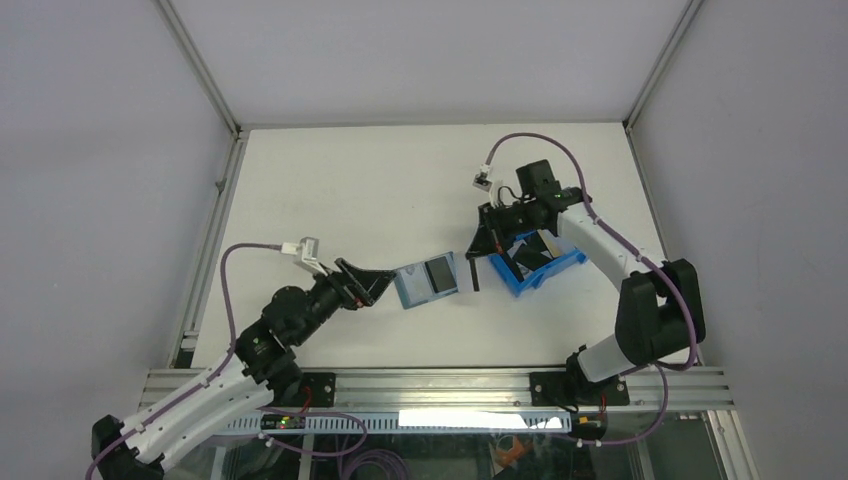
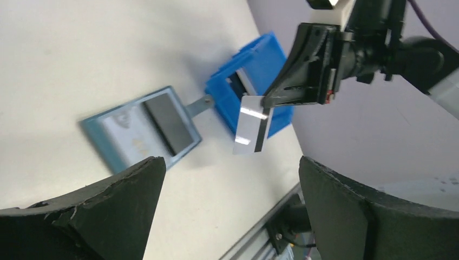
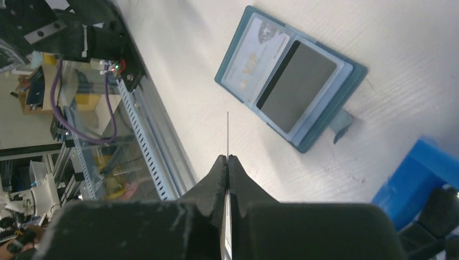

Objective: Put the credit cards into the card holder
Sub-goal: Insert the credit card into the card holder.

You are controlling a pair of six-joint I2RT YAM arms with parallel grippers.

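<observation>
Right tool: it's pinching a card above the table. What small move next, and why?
Probably ease the right tool and its card toward the open holder, lowering the card's edge to a pocket. The card hangs clear of the bin, and the holder lies flat and open close by.

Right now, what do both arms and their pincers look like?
The left arm and right arm have white links and black joints, each trailed by a purple cable. The left pincer and right pincer are matte black with tapering fingers.

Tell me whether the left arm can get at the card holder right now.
Probably yes: the open left gripper sits just beside the card holder, with nothing between them.
</observation>
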